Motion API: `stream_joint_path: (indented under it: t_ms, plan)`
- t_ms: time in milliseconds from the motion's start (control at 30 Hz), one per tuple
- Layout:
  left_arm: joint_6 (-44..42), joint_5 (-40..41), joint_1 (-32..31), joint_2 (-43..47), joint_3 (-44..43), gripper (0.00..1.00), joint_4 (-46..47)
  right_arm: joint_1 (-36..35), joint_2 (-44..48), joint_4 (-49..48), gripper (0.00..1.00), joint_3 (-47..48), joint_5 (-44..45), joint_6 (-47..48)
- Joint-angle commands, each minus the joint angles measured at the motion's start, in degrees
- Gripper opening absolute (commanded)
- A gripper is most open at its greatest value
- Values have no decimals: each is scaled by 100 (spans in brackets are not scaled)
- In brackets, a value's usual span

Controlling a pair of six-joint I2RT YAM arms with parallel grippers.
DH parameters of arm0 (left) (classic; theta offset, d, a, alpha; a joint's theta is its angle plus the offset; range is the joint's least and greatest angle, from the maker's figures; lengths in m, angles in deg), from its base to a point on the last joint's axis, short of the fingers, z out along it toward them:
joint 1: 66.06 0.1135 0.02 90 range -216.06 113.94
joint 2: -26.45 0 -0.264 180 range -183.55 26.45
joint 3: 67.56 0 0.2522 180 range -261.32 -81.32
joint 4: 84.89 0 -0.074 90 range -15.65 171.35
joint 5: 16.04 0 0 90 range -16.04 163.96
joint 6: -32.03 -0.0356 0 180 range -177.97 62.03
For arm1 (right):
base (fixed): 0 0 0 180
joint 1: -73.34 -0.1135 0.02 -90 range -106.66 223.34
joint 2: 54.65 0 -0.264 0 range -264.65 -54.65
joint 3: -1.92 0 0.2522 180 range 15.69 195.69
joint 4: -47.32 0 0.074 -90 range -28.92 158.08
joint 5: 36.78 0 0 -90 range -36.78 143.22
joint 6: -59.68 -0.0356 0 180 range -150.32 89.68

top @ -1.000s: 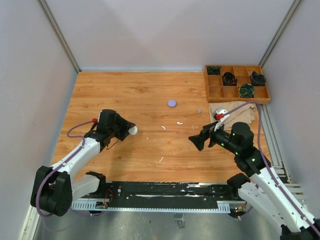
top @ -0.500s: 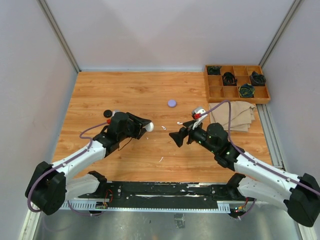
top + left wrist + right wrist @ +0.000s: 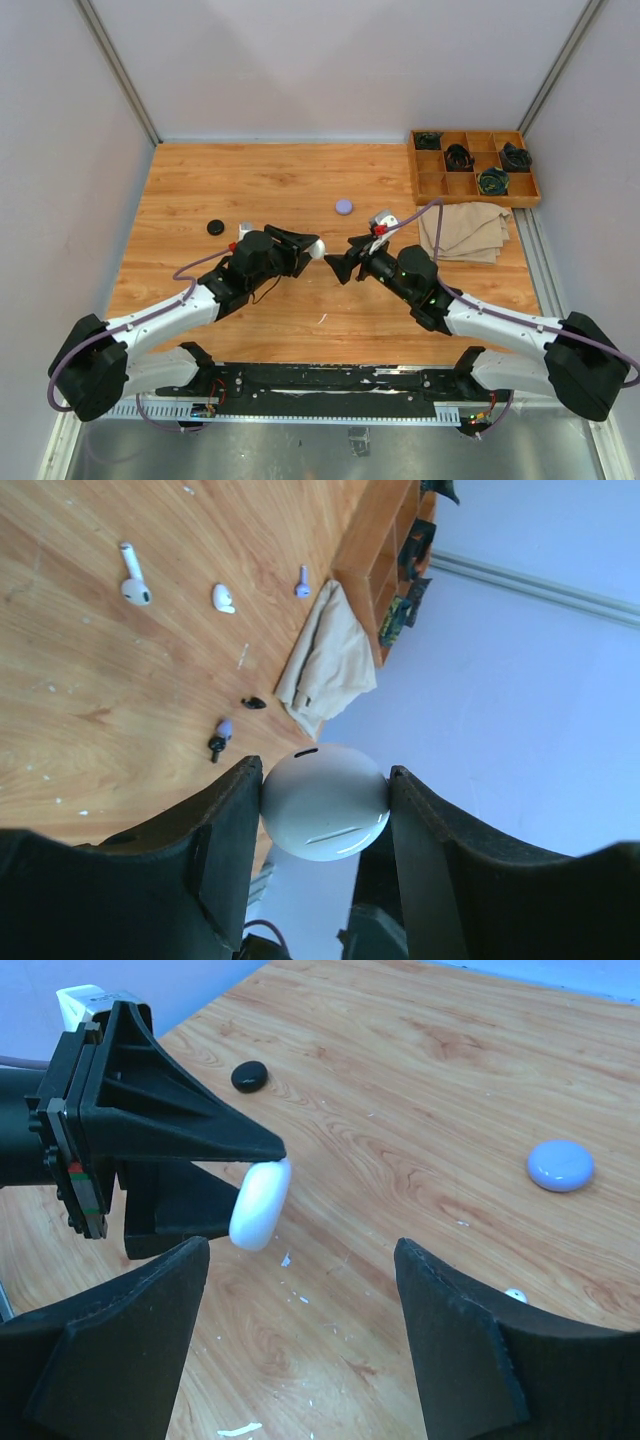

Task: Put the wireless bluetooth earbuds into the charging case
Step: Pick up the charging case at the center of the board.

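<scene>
The top view gives me the layout: the left hand (image 3: 312,246) and right hand (image 3: 342,258) face each other tip to tip at frame centre above the wood-grain desk (image 3: 260,180). Only the left wrist view resolves the earbuds. Two white earbuds (image 3: 132,580) and a lilac earbud (image 3: 302,580) lie at upper left. A black earbud (image 3: 253,702) and a small dark-and-lilac one lie near the folded beige cloth (image 3: 325,665), all loose on the desk. The left hand is clamped on the white charging case (image 3: 325,802), a smooth, closed round shell held on edge. In the right wrist view the right hand is spread wide and holds nothing, with the case just ahead of it. That view also shows a glossy black case (image 3: 249,1076) at upper left and a lilac case (image 3: 560,1165) at right, both closed. The wooden tray (image 3: 475,165), upper right, holds dark bundles in several compartments.
</scene>
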Motion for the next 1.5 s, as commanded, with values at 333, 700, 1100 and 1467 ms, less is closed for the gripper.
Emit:
stream_joint_path:
  t_ms: [333, 700, 1100, 1467]
  plan:
    - [479, 624, -439, -190, -297, 49, 523, -387, -650, -1222, 67, 76, 500, 155]
    - [587, 916, -539, -124, -212, 49, 582, -436, -930, -1575, 51, 148, 804, 256]
    - [534, 895, -548, -129, -57, 53, 801, -439, -948, -1611, 21, 200, 642, 507]
    - [-268, 1084, -548, 192, 350, 70, 1393, -413, -472, -675, 1, 406, 213, 1088]
